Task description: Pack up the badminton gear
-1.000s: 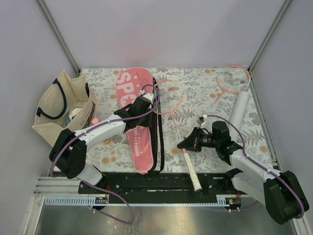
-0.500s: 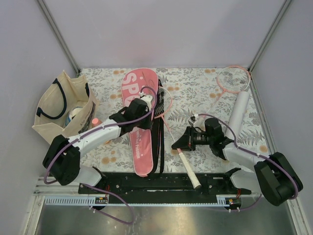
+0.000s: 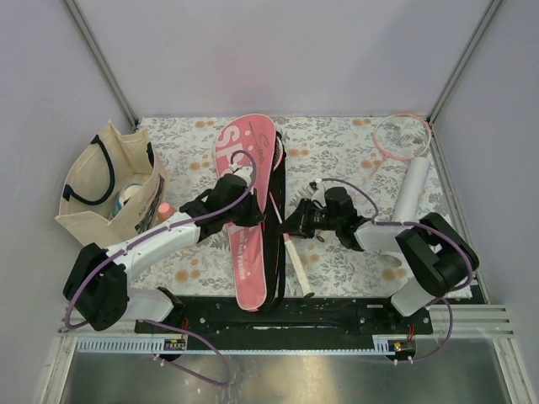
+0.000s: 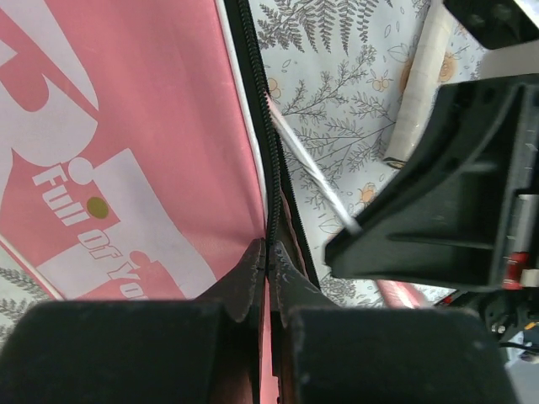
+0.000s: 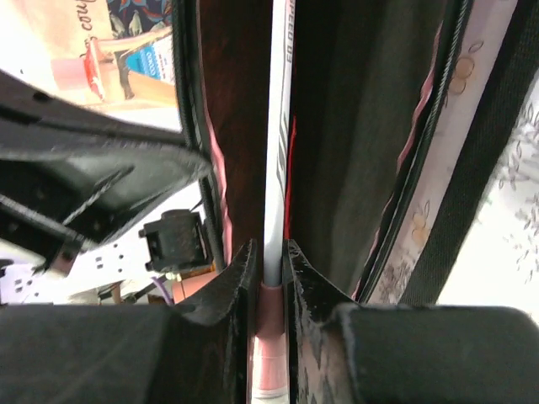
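I am getting soft, even overhead light in the top view, with only faint shadows falling on the flowered table (image 3: pixel 337 151). Through the right wrist, the edges are blowing out white (the cover (image 5: pixel 354 126) interior is reading nearly black), while the racket shaft (image 5: pixel 279 126) is showing sharp and the near fingers (image 5: pixel 404 353) are blurring.
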You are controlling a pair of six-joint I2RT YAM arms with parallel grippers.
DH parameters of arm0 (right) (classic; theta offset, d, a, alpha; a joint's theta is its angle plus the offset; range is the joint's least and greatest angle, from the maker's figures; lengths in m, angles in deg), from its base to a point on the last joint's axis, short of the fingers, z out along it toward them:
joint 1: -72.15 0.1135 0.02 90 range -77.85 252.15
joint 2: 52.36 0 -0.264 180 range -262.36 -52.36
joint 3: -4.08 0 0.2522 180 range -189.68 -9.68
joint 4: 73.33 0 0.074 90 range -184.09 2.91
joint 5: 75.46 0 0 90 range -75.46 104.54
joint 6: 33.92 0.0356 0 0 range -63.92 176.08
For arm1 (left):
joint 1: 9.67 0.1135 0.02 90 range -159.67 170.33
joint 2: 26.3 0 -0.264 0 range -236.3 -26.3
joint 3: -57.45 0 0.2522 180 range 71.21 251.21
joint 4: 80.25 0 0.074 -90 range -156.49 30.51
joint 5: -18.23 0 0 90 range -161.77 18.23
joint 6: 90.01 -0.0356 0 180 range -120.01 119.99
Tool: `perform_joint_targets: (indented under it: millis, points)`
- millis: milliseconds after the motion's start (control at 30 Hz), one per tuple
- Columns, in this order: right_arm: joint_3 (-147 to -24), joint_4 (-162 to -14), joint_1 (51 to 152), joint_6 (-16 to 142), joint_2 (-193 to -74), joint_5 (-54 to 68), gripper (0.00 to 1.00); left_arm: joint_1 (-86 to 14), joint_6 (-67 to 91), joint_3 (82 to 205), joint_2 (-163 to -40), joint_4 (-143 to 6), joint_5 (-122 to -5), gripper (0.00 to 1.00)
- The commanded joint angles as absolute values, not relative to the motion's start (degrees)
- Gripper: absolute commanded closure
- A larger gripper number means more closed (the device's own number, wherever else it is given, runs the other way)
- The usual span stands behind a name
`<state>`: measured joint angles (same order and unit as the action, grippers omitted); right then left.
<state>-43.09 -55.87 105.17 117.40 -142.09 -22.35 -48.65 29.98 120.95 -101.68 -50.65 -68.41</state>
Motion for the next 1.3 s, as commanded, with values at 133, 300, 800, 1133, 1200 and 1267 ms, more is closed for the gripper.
perform_joint_targets:
  millis: [133, 300, 800, 1133, 1200, 1267]
  points:
    - [-50.1, -44.46, 108.98, 115.59, -149.83, -9.65, 1.0, -48.61, 40.49, 120.52, -97.68, -51.63, -64.74, 1.0]
    - [-52.48, -45.26, 110.47, 114.7, -153.07, -2.97, 1.0, -48.08, 44.8, 119.55, -96.09, -51.81, -63.07, 1.0]
    - [-58.71, -48.76, 115.22, 122.0, -159.32, 11.19, 1.0, -48.08, 55.88, 110.68, -95.83, -62.96, -61.66, 1.0]
    - [-62.93, -50.17, 118.65, 120.07, -164.94, 20.33, 0.89, -47.82, 57.2, 109.36, -94.51, -63.67, -65.43, 1.0]
    - [-64.43, -51.31, 119.09, 118.67, -165.56, 20.16, 0.85, -47.47, 56.51, 109.53, -94.94, -63.06, -66.66, 1.0]
    - [-65.66, -52.89, 119.09, 116.82, -165.56, 18.5, 0.78, -47.11, 55.19, 110.14, -95.65, -61.4, -69.29, 1.0]
